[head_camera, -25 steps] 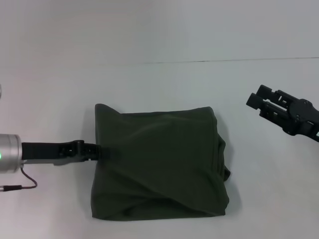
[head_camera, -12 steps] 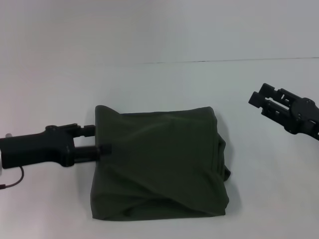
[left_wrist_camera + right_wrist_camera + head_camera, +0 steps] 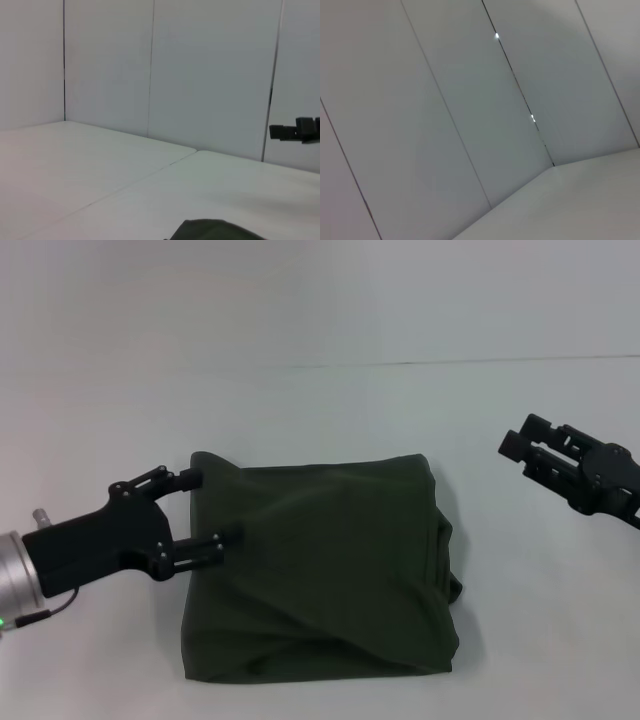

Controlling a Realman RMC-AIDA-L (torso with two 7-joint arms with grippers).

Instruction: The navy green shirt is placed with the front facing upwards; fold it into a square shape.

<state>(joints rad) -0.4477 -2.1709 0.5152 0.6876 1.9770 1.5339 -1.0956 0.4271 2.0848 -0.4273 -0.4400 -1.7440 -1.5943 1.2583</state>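
left gripper: my left gripper (image 3: 208,508) sits at the shirt's left edge, fingers (image 3: 180,480) spread apart, released, nothing pinched; black metal linkage on a silver wrist.
shirt: navy green shirt (image 3: 320,565) lies mid-table, folded into a rough square; soft matte cotton with diagonal creases, layered lumpy right edge, rounded corners. A corner of it shows in the left wrist view (image 3: 215,231).
table: white table (image 3: 320,410), smooth, one thin seam across the far side.
right gripper: my right gripper (image 3: 520,450) hangs well apart from the shirt on the right, holding nothing; can't tell if its black fingers are spread or closed.
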